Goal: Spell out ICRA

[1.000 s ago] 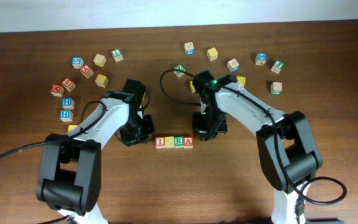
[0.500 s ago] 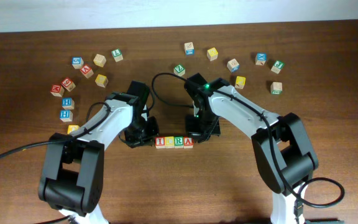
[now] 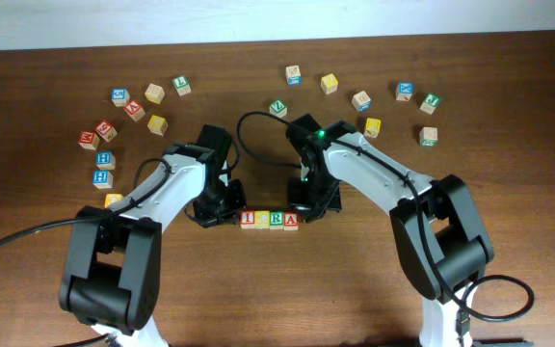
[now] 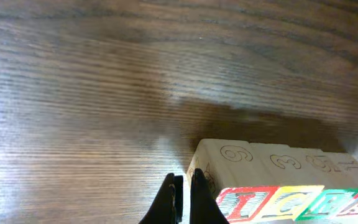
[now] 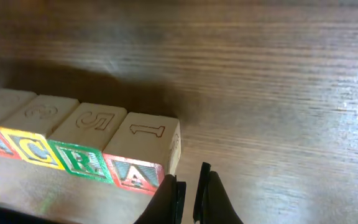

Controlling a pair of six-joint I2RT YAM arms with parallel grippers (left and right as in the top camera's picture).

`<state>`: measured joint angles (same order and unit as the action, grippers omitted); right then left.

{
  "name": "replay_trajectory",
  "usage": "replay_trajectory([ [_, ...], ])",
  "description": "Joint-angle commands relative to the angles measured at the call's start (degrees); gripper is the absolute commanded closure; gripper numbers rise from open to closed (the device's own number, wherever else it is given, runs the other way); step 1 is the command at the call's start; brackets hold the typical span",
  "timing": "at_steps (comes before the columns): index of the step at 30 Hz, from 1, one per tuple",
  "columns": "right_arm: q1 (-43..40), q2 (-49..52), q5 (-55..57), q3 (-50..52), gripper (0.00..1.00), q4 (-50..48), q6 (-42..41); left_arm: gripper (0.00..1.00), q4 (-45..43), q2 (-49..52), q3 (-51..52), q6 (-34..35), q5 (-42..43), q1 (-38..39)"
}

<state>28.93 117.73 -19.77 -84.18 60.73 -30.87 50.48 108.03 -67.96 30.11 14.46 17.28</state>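
Left tool (image 4: 182,198) sits at the bottom centre of its wrist view, fingers pinched narrow on nothing, just beside the I end of the ICRA row (image 3: 270,220). Right tool (image 5: 188,191) is likewise narrow and empty, beside the A end (the row lies mid-frame on the worktop (image 3: 355,289)).

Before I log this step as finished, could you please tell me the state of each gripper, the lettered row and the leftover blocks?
Block row: four blocks side by side in a line, letters up, reading ICRA.
Left gripper: shut, empty, low beside the row's I end.
Right gripper: shut, empty, low beside the row's A end.
Loose blocks: scattered singly, none held.
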Motion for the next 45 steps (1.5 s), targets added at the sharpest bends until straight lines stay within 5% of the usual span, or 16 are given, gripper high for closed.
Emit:
replay_trajectory([
  [1, 0.3, 0.0, -0.5, 0.4, 0.96, -1.9, -0.2, 1.00, 0.7, 0.7, 0.5, 0.7, 1.0, 0.2],
  [16, 0.3, 0.0, 1.4, 0.4, 0.96, -1.2, -0.1, 1.00, -0.3, 0.7, 0.5, 0.7, 0.8, 0.2],
  [22, 0.2, 0.0, 4.0, 0.4, 0.95, -0.7, 0.0, 0.84, -0.1, 0.7, 0.5, 0.7, -0.8, 0.2],
  [32, -4.8, 0.0, 5.4, -1.4, 0.95, 1.3, 4.1, 0.78, 1.1, 0.7, 0.5, 0.7, -4.9, 0.0],
  [39, -2.5, -0.5, 4.5, -6.0, 0.96, 20.6, 8.0, 0.94, 1.2, 0.7, 0.5, 0.7, -4.9, -6.1],
  [45, 6.7, -0.5, 1.6, -5.7, 0.96, 14.1, 3.1, 1.00, 1.8, 0.7, 0.5, 0.7, -5.7, -10.1],
])
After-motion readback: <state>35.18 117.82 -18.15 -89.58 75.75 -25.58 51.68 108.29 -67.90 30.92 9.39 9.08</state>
